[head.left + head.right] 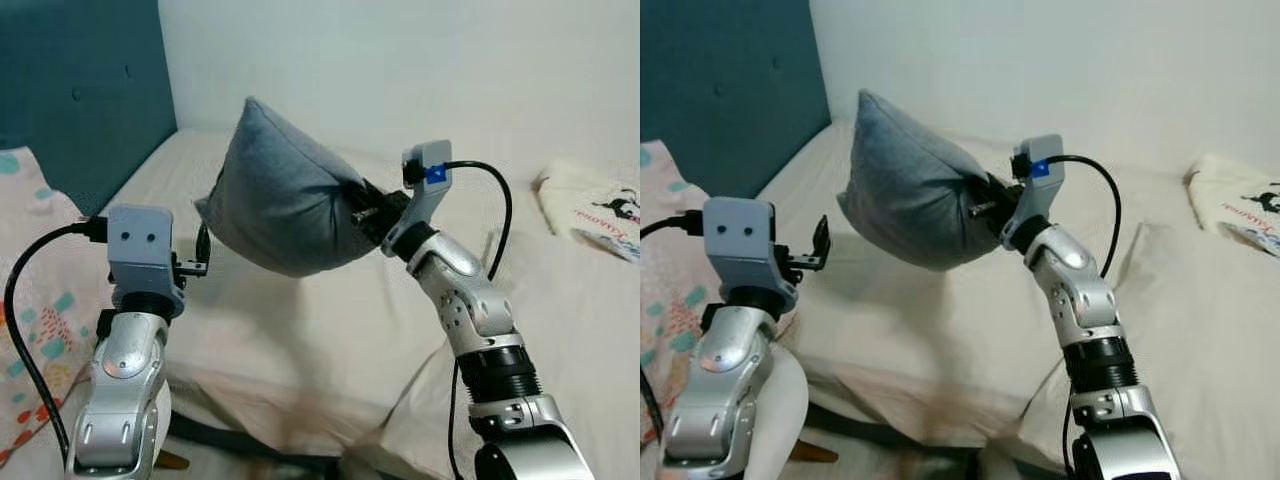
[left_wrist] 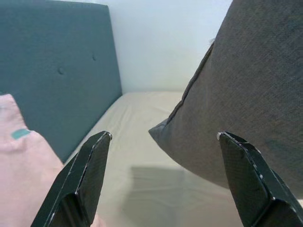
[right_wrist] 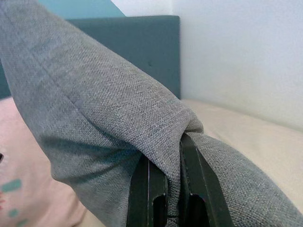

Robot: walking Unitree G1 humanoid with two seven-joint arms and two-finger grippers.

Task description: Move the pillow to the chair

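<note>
Left eye view: right gripper (image 1: 362,205) pinches a grey pillow (image 1: 280,195), lifted above the bed (image 1: 300,320). Left gripper (image 1: 203,250), fingers spread wide, waits beside the pillow.

The right claw (image 3: 171,189) has its fingertips buried in a fold of the grey pillow (image 1: 280,195), so the tips cannot be seen. The pillow's far corner runs off the picture in the left wrist view. A white printed cloth (image 1: 595,205) near the bed's (image 1: 300,330) right edge is cut off; its print is too small to read
</note>
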